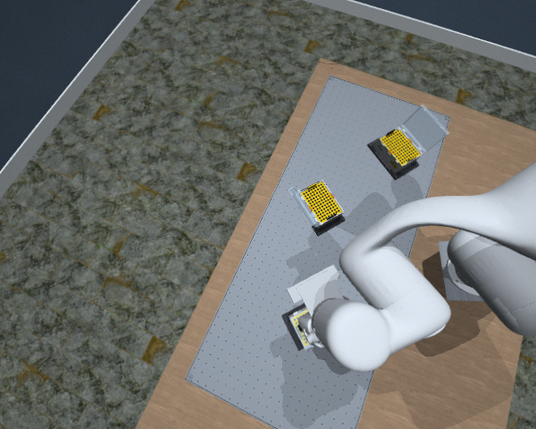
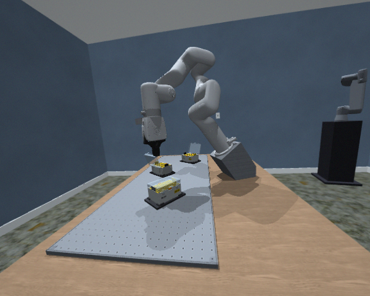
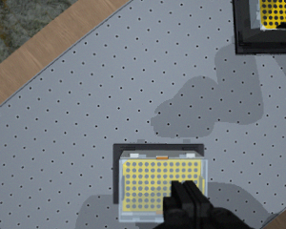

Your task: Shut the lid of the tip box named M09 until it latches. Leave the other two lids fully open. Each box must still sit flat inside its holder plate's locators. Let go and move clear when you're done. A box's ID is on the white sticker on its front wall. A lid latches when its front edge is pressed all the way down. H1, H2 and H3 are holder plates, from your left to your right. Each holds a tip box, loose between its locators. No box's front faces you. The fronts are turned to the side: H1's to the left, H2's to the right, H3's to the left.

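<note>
Three tip boxes with yellow tip racks sit on black holder plates on the grey board (image 1: 255,281) (image 2: 115,229) (image 3: 86,95). My gripper (image 2: 155,153) (image 3: 180,198) (image 1: 299,323) is shut and empty. It hangs above the near box (image 2: 164,191) (image 3: 148,191), whose clear lid lies over the tips; I cannot tell if it is latched. The middle box (image 1: 321,202) (image 2: 161,168) (image 3: 276,14) and the far box (image 1: 399,147) (image 2: 190,156) show bare tips. The far lid (image 1: 422,124) (image 2: 195,148) stands open. The stickers are too small to read.
The board lies on a wooden table (image 1: 443,378) (image 2: 274,238). The arm's base (image 2: 236,162) stands at the board's right side. My arm hides most of the near box in the top view, where a pale patch (image 1: 310,282) lies beside that box. A second robot on a black pedestal (image 2: 340,149) stands off the table.
</note>
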Tool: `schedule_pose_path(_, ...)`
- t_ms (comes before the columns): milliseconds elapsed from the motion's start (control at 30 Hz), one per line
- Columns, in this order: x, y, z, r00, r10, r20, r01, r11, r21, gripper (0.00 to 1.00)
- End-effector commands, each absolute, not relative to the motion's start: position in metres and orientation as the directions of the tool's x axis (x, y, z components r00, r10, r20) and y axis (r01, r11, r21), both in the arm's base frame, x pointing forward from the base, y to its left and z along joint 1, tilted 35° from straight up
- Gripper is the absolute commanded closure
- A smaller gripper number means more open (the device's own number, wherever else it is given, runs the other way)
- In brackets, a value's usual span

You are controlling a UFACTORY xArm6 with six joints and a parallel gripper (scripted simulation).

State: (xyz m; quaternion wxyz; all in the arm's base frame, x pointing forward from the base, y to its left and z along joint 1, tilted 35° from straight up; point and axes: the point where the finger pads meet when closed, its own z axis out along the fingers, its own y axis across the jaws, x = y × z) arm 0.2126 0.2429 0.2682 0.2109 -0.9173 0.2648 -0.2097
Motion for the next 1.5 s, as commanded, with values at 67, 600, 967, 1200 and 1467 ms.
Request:
schedule_pose_path(67, 0.212, 0.243, 0.271, 0.772, -0.575, 0.273, -0.397, -0.770, -0.500, 1.00)
schedule_pose_path(600, 0.212, 0.243, 0.271, 0.771, -0.575, 0.273, -0.397, -0.770, -0.500, 1.00)
schedule_pose_path(967, 0.212, 0.243, 0.271, 0.771, -0.575, 0.273, -0.397, -0.770, -0.500, 1.00)
schedule_pose_path(1200, 0.212, 0.243, 0.271, 0.771, -0.575, 0.273, -0.397, -0.770, -0.500, 1.00)
schedule_pose_path(1467, 0.208, 0.255, 0.254, 0.772, -0.575, 0.273, -0.397, -0.770, -0.500, 1.00)
